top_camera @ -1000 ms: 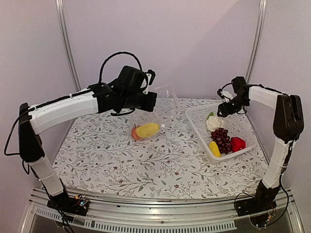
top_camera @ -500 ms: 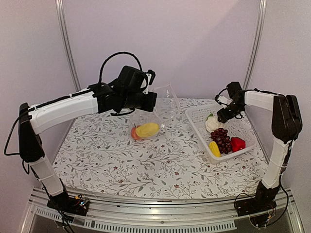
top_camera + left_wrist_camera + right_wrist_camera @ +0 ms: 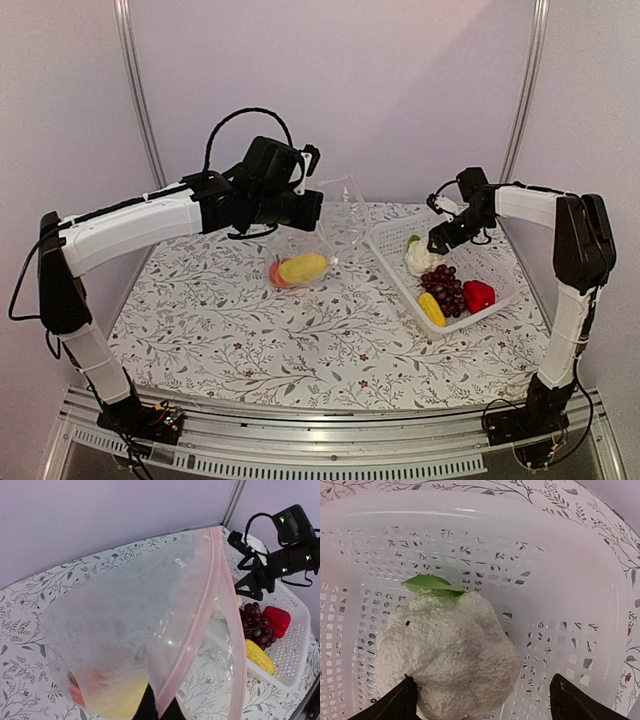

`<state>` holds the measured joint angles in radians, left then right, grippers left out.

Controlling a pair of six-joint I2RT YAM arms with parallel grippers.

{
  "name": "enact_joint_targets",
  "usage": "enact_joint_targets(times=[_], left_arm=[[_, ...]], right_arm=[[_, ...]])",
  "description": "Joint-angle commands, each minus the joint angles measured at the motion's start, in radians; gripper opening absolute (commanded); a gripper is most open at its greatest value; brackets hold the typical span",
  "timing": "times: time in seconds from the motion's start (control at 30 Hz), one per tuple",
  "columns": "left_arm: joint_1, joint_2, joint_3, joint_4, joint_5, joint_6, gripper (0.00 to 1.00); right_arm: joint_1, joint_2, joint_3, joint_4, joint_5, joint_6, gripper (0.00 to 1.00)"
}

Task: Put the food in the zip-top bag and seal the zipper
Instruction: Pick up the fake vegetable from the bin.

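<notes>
Straddling the cauliflower point(image 3: 445, 650) in the basket point(image 3: 580, 580) at the frame's right, my right pincer point(image 3: 437, 243) is released wide for the pick; my left pincer point(image 3: 156, 707) clenches the zip-top bag point(image 3: 120, 610) mid-frame. Next I should close gently, then lift

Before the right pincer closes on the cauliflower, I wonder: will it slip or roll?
Probably not slippery: the cauliflower looks rough and matte. Its rounded, lumpy body might roll in the basket if pushed from one side.

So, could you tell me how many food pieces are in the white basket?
4: cauliflower at the far end, then grapes, red pepper and yellow piece; others could hide beneath.
</notes>
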<state>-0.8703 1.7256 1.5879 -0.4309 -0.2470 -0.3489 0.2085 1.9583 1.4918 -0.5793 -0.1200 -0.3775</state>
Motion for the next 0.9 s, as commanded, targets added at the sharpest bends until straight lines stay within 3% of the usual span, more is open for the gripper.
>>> enact_joint_targets(times=[0.0,0.23,0.43,0.5,0.73,0.87], left_arm=[[0.006,-0.008,-0.014,0.009,0.001,-0.002,0.0],[0.008,-0.008,-0.017,0.007,-0.001,0.001,0.0],[0.008,-0.01,-0.019,0.004,-0.004,0.001,0.0],[0.007,-0.01,-0.017,0.004,-0.003,0.0,0.0],[0.008,-0.009,-0.012,0.003,-0.004,0.0,0.0],[0.008,-0.008,-0.014,0.001,-0.011,0.001,0.0]], right_arm=[[0.01,0.073,0.02,-0.105,-0.17,0.026,0.91],[0.007,0.117,0.06,-0.144,-0.269,0.052,0.92],[-0.019,0.171,0.104,-0.198,-0.456,0.069,0.9],[-0.025,0.173,0.112,-0.204,-0.47,0.076,0.84],[-0.033,0.114,0.098,-0.195,-0.431,0.08,0.5],[-0.032,0.016,0.074,-0.183,-0.387,0.064,0.43]])
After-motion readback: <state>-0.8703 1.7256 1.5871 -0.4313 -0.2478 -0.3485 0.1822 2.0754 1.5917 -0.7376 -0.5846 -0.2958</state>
